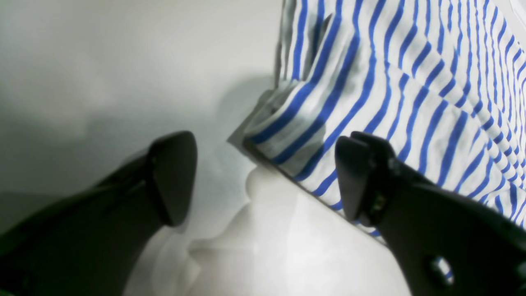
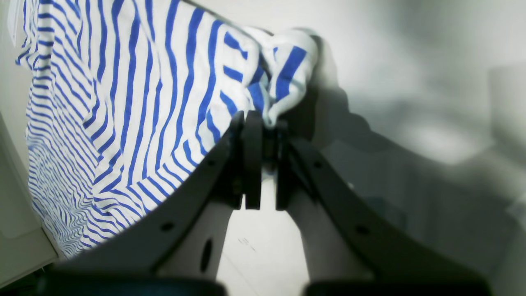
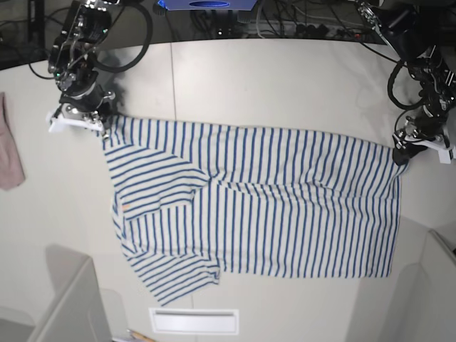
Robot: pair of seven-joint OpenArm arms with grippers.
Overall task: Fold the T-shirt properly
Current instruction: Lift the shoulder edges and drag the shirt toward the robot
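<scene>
The T-shirt (image 3: 271, 206), white with thin blue stripes, lies spread flat across the white table, one sleeve (image 3: 174, 278) pointing to the near edge. My right gripper (image 2: 263, 131) is shut on a bunched corner of the shirt (image 2: 287, 78); in the base view that gripper (image 3: 100, 127) sits at the cloth's far left corner. My left gripper (image 1: 267, 181) is open, its two black fingers standing on either side of a folded corner of the shirt (image 1: 283, 131) that rests on the table. Seen from the base, this gripper (image 3: 400, 154) is at the shirt's far right corner.
A plain pinkish cloth (image 3: 8, 146) lies at the table's left edge. Grey boxy shapes stand at the near left (image 3: 71, 299) and near right (image 3: 434, 285). A white slotted plate (image 3: 194, 320) sits by the near edge. Cables (image 3: 285, 25) run along the back.
</scene>
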